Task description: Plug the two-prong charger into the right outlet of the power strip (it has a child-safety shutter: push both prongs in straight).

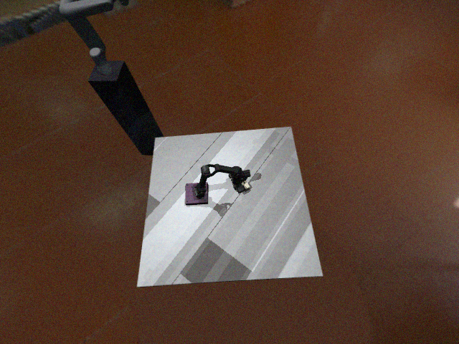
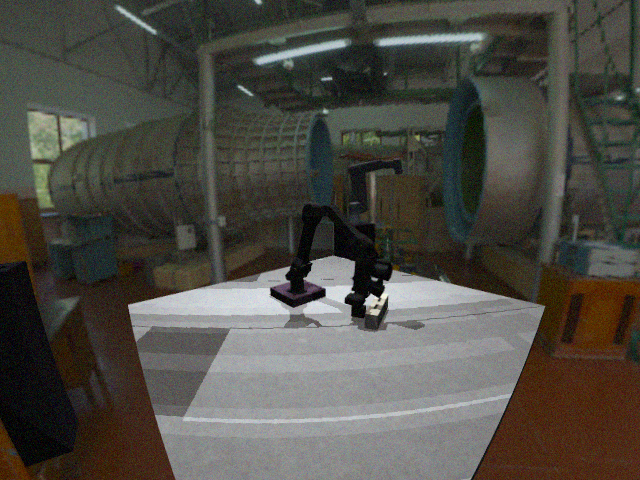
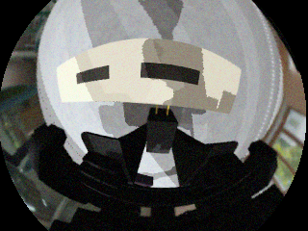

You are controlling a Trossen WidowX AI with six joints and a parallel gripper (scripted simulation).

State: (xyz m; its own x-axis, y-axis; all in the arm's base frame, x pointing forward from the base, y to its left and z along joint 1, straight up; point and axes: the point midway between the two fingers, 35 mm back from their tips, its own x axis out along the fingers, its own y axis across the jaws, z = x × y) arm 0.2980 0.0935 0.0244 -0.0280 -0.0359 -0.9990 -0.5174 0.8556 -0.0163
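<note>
My gripper is shut on the black charger, held between the fingertips. Its two gold prongs point at the cream power strip. In the wrist view the prong tips overlap the strip's near edge, below the left part of the right dark recess; the left dark recess is further left. Whether the tips touch or enter the strip cannot be told. In the top and exterior views the gripper is close beside the strip, low over the table, and the charger cannot be made out.
The strip is on the grey and white patterned table. The arm's purple base plate is behind the gripper, toward the table's back in the exterior view. A tall dark pillar is beside the table's corner.
</note>
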